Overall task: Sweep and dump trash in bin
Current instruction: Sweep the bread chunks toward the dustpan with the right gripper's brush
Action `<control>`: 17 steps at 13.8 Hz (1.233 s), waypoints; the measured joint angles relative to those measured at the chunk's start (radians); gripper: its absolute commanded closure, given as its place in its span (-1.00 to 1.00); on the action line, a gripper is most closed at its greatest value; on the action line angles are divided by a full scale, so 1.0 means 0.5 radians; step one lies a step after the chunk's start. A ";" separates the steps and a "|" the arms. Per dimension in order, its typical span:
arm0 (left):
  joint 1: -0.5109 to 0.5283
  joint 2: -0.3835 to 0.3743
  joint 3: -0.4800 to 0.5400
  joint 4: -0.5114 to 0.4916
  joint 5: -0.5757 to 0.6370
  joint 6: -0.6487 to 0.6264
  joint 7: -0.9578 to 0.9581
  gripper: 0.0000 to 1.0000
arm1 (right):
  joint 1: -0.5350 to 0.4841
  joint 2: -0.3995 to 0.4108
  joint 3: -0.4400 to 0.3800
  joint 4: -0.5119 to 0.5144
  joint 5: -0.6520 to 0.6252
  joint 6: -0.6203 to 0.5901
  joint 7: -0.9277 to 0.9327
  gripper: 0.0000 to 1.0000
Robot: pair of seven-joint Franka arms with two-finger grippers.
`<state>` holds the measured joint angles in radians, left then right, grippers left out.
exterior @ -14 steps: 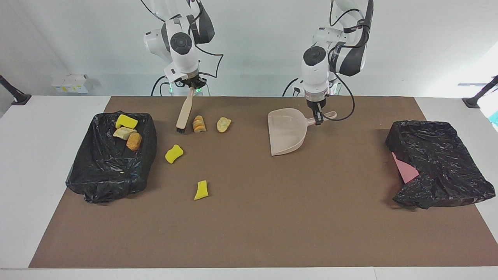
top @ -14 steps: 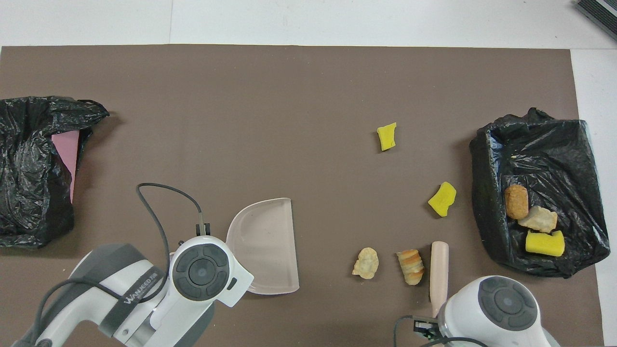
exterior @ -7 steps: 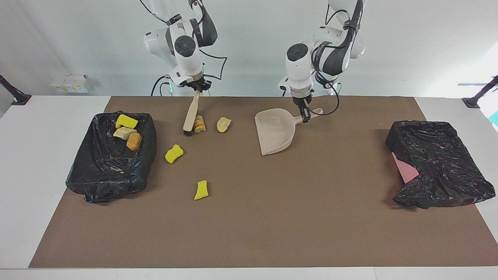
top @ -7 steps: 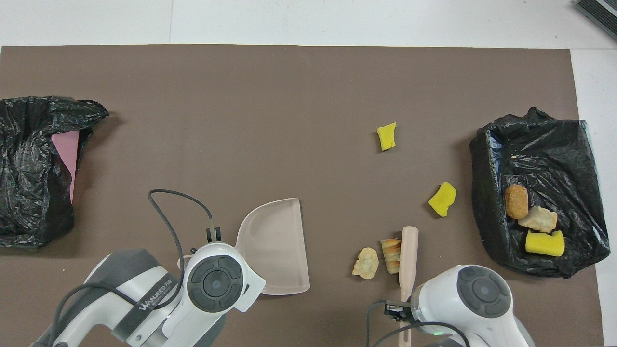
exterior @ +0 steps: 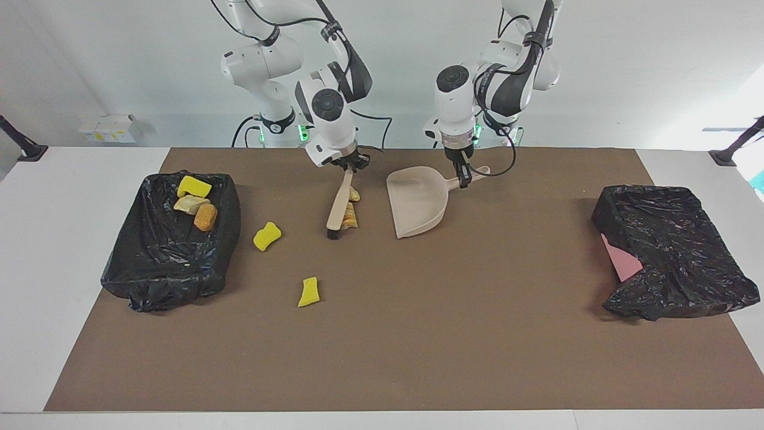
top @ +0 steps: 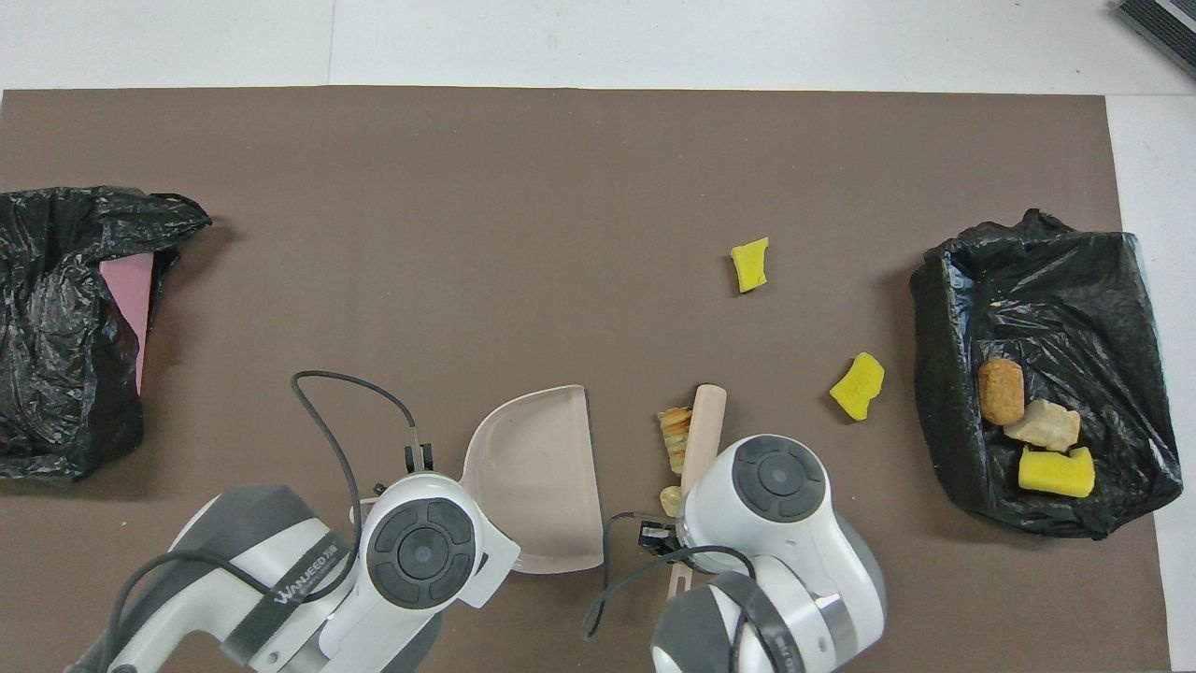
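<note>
Two bread lumps (exterior: 351, 215) lie against the brush (exterior: 339, 206), clenched by the right gripper (exterior: 349, 168), at three o'clock of the dustpan (exterior: 418, 203), whose handle the left gripper (exterior: 463, 177) grips. Three scraps (exterior: 194, 203) sit in the bin (exterior: 167, 263).

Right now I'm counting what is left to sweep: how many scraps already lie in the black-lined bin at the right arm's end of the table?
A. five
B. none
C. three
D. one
C: in the black-lined bin lie three scraps: a bright yellow spongy chunk, a pale tan bread-like lump and an orange-brown bread-like lump.
</note>
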<state>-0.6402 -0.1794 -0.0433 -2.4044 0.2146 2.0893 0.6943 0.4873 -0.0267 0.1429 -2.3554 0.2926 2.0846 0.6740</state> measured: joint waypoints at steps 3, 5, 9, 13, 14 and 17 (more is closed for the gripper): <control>-0.002 0.003 0.000 0.000 -0.012 0.005 -0.007 1.00 | 0.089 0.089 0.000 0.098 0.073 0.050 0.016 1.00; -0.002 0.005 0.000 0.000 -0.030 0.008 -0.013 1.00 | 0.167 0.105 0.001 0.171 0.100 0.051 0.014 1.00; -0.004 0.008 0.001 -0.008 -0.058 0.008 -0.053 1.00 | 0.343 0.113 0.004 0.262 0.322 0.049 0.008 1.00; -0.013 0.008 0.003 -0.010 -0.103 0.009 -0.079 1.00 | 0.334 0.073 -0.018 0.380 0.410 -0.241 -0.020 1.00; -0.014 0.008 0.003 -0.010 -0.106 0.012 -0.081 1.00 | 0.307 0.043 -0.023 0.409 0.411 -0.364 -0.035 1.00; -0.016 0.009 0.003 -0.010 -0.110 0.021 -0.081 1.00 | 0.172 -0.118 -0.034 0.441 0.412 -0.783 -0.193 1.00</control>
<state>-0.6483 -0.1747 -0.0418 -2.4094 0.1594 2.1001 0.6538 0.5733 -0.0855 0.1258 -2.1352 0.4988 1.6931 0.5776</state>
